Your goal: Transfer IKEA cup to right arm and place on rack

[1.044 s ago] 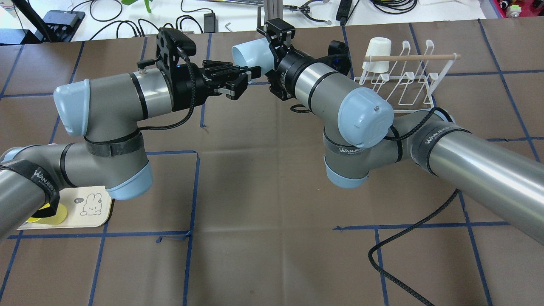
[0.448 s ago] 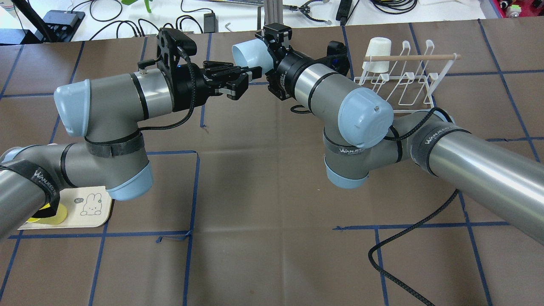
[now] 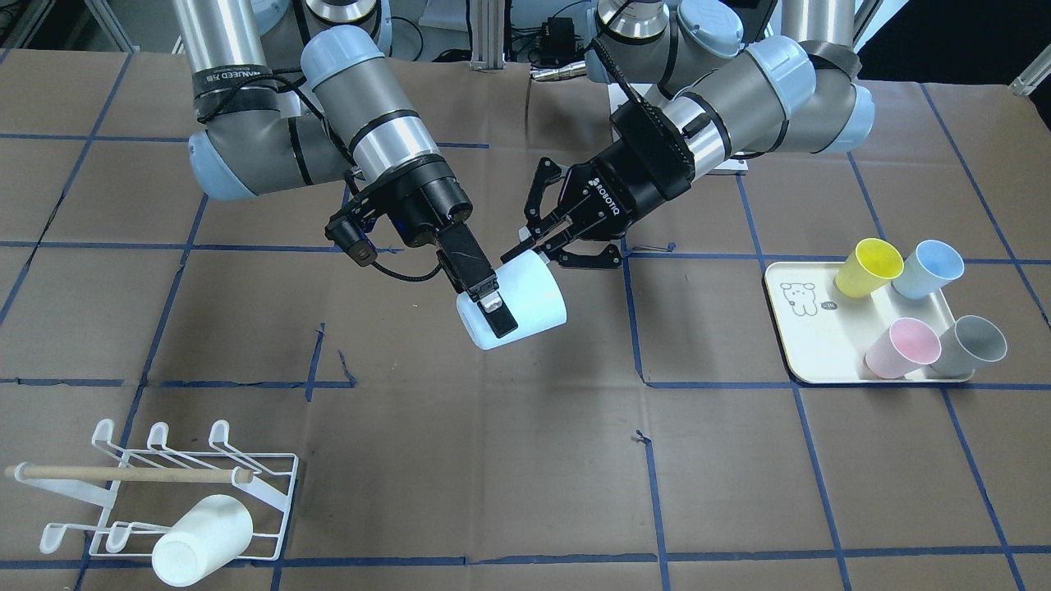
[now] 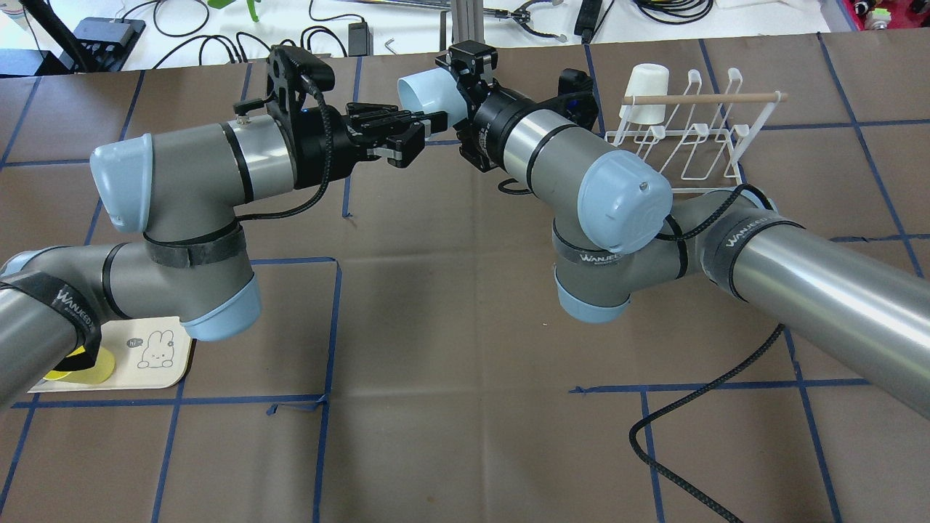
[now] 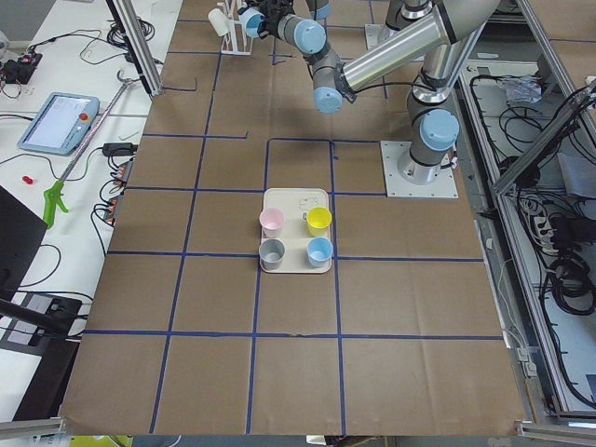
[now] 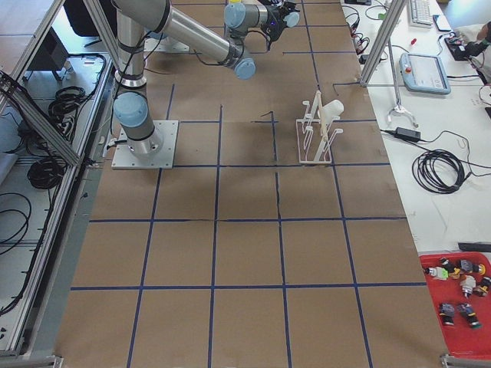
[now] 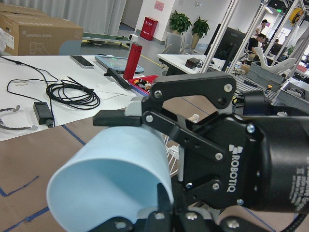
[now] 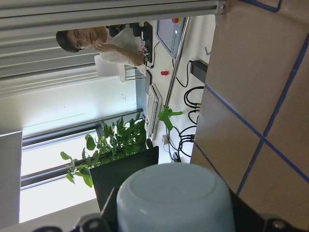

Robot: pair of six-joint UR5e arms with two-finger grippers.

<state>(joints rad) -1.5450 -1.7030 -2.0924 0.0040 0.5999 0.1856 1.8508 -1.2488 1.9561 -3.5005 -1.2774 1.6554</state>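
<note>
Currently: cup (image 3: 534, 300), pale blue, tipped on its side, in mid-air over the table's middle, clamped by left gripper; right gripper spread wide around its base, grasping nothing; rack (image 3: 218, 432), far right, well apart, bearing one white cup (image 3: 201, 540)

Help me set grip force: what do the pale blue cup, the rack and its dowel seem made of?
Pale blue cup: probably matte plastic; even colour, thin wall, soft sheen. Rack: likely white-coated metal wire; thin bent rods. Dowel: seemingly bare light wood; tan, unpainted.
</note>
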